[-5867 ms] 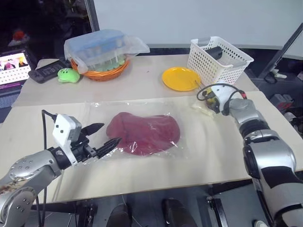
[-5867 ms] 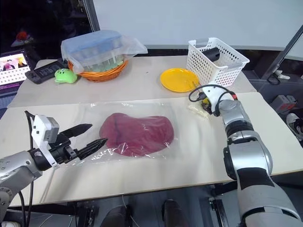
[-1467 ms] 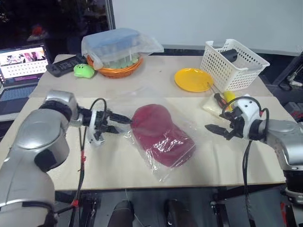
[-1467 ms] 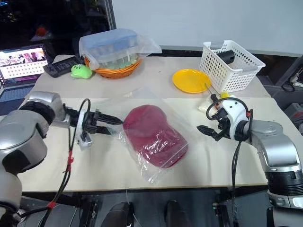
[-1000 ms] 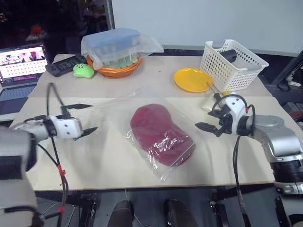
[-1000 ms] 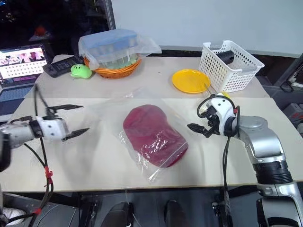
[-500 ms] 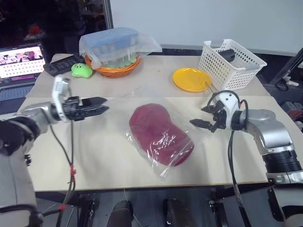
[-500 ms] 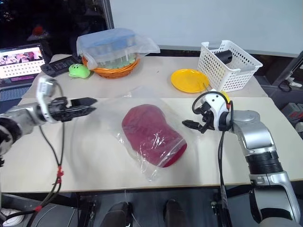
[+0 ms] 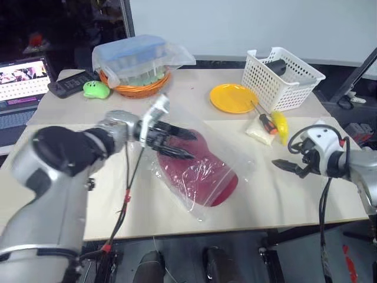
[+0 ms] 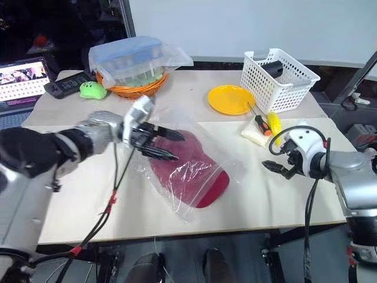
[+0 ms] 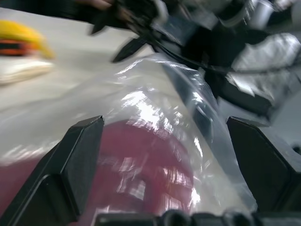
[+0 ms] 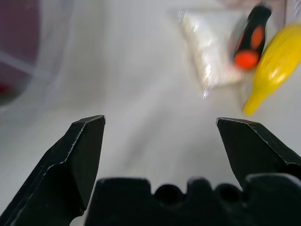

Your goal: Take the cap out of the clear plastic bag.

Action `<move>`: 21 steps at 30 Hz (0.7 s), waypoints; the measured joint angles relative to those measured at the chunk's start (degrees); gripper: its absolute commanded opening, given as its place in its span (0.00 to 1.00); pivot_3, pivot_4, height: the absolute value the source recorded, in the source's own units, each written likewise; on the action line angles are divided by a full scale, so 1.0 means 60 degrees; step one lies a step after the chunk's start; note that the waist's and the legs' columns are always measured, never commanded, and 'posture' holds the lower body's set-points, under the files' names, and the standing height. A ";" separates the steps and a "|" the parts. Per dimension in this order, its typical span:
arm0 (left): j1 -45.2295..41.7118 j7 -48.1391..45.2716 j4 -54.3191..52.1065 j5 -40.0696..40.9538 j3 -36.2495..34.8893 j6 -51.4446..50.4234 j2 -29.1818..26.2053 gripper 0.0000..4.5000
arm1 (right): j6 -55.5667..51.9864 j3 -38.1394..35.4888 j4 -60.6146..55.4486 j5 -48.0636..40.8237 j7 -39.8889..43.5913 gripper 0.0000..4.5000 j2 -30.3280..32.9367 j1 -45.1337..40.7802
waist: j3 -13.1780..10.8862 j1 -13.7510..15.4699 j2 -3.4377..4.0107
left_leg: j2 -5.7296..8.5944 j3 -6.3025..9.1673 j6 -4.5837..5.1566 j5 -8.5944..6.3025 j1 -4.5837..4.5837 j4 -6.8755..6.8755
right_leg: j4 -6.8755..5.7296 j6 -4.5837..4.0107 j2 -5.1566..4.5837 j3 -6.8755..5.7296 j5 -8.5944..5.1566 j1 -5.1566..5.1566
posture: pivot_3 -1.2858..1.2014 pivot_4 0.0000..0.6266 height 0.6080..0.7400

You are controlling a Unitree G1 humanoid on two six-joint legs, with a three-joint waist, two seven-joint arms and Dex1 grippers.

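Your left gripper (image 9: 179,143) is spread wide, holding nothing, fingers over the far-left end of the cap (image 9: 200,171). Cap lies mid-table inside the clear plastic bag (image 9: 235,159). Your right gripper (image 9: 285,168) is also wide open, empty, well apart to the bag's right.

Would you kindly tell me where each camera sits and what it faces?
Head eyes: look down over the table, both arms, the cap in the clear plastic bag.
Left wrist: along the open left gripper at the bagged cap.
Right wrist: along the open right gripper at the screwdriver.
Shared: the cap.
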State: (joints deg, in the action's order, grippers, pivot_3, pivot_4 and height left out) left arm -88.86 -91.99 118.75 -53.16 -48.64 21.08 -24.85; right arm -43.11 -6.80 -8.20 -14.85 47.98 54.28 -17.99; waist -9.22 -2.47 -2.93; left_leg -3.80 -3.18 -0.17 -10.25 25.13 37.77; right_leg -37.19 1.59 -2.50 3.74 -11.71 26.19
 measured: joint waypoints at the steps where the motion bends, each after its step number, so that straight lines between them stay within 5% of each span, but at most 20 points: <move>1: 0.0010 -0.0003 0.0003 -0.0132 0.0157 0.0252 0.0291 0.99 | -0.0195 -0.0107 -0.0306 -0.0087 0.0012 1.00 0.0003 0.0250 | 0.0001 -0.0014 0.0001 | 0.0001 0.0000 0.0000 0.0000 -0.0001 -0.0001 | 0.0000 0.0000 0.0002 0.0003 0.0000 0.0000 | 0.52 0.24 1.00; 12: 0.1366 0.1532 0.0002 -0.1031 0.2761 0.4510 0.0713 0.99 | -0.1672 -0.0482 -0.2740 -0.1148 -0.0046 1.00 0.0070 0.1671 | 0.0016 0.0005 0.0028 | 0.0017 -0.0002 0.0001 0.0000 -0.0080 0.0006 | -0.0059 0.0054 0.0007 0.0042 -0.0030 -0.0036 | 0.52 0.24 1.00; 18: 0.1355 0.1592 0.0002 -0.0460 0.2731 0.4511 0.0706 0.99 | -0.1933 -0.0496 -0.3130 -0.1726 -0.0016 1.00 0.0026 0.1671 | 0.0017 0.0038 0.0029 | 0.0018 0.0001 0.0001 0.0000 -0.0077 0.0006 | -0.0057 0.0054 0.0007 0.0041 -0.0033 -0.0036 | 0.52 0.24 1.00; 21: 0.1042 0.1614 0.0008 0.0167 0.2458 0.3974 0.0492 0.99 | -0.2398 -0.0587 -0.3235 -0.2639 -0.0050 1.00 -0.0802 0.1373 | 0.0015 -0.0013 0.0025 | 0.0018 0.0006 0.0001 0.0000 -0.0078 0.0006 | -0.0061 0.0054 0.0010 0.0041 -0.0033 -0.0036 | 0.52 0.24 1.00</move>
State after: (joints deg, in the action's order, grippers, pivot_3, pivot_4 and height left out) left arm -82.61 -82.31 118.80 -52.16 -33.89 44.93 -21.89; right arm -57.49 -10.33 -27.61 -30.69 47.67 49.47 -9.75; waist -9.13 -2.55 -2.78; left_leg -3.69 -3.15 -0.16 -10.25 24.66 37.80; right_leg -37.55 1.91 -2.45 3.99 -11.91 25.97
